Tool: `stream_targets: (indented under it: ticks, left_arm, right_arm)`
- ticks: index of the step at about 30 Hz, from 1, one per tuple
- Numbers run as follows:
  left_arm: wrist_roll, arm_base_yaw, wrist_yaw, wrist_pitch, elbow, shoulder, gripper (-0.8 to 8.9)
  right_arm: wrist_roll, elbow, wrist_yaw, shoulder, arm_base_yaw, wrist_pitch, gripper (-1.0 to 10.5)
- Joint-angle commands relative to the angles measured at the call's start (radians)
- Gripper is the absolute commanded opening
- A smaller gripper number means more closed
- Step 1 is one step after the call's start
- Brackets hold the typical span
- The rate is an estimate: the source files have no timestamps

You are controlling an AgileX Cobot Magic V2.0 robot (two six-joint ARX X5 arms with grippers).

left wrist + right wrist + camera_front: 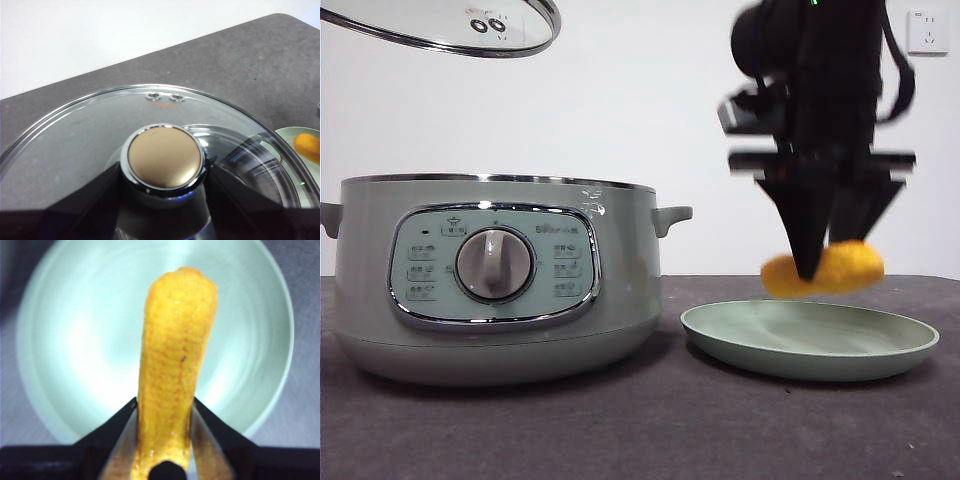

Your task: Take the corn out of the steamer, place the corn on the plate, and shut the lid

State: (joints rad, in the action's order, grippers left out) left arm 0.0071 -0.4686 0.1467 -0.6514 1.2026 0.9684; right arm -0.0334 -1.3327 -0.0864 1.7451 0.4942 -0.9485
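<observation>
looking about halfway done: right pincer [817,268] is clamped on the corn [823,270] just above the plate [810,340], right of the open steamer [495,275], while left pincer [162,200] grips the lid [440,25] overhead.

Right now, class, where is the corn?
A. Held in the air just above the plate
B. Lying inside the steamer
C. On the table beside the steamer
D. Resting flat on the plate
A: the right end effector grips the corn, which hangs clear above the plate without touching it.
</observation>
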Motion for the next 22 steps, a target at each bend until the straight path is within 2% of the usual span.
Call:
stream_targets:
  ticks: [1, 5, 12, 14, 17, 19, 22]
  left_arm:
    - [-0.007, -0.003, 0.002, 0.054, 0.016, -0.012, -0.09]
    - [-0.008, -0.003, 0.002, 0.054, 0.016, -0.012, -0.09]
    - [-0.008, -0.003, 0.002, 0.055, 0.016, -0.007, -0.09]
    - [-0.012, -0.003, -0.005, 0.055, 0.016, -0.002, -0.09]
    - [-0.016, -0.003, -0.038, 0.058, 0.016, 0.005, -0.09]
    - [-0.016, -0.003, -0.046, 0.061, 0.016, 0.012, -0.09]
    - [-0.016, -0.003, -0.051, 0.066, 0.016, 0.028, -0.09]
  right_arm:
    - [-0.019, 0.081, 0.003, -0.006, 0.002, 0.105, -0.1]
    - [-0.021, 0.158, 0.003, -0.006, 0.003, 0.22, -0.1]
    - [-0.022, 0.18, 0.002, -0.006, 0.0, 0.24, 0.1]
    - [-0.024, 0.18, 0.002, -0.006, -0.005, 0.235, 0.8]
    - [-0.03, 0.18, 0.005, -0.006, -0.009, 0.233, 2.8]
    - [-0.03, 0.18, 0.005, -0.006, -0.01, 0.234, 3.2]
    - [-0.029, 0.18, 0.005, -0.007, -0.01, 0.234, 3.2]
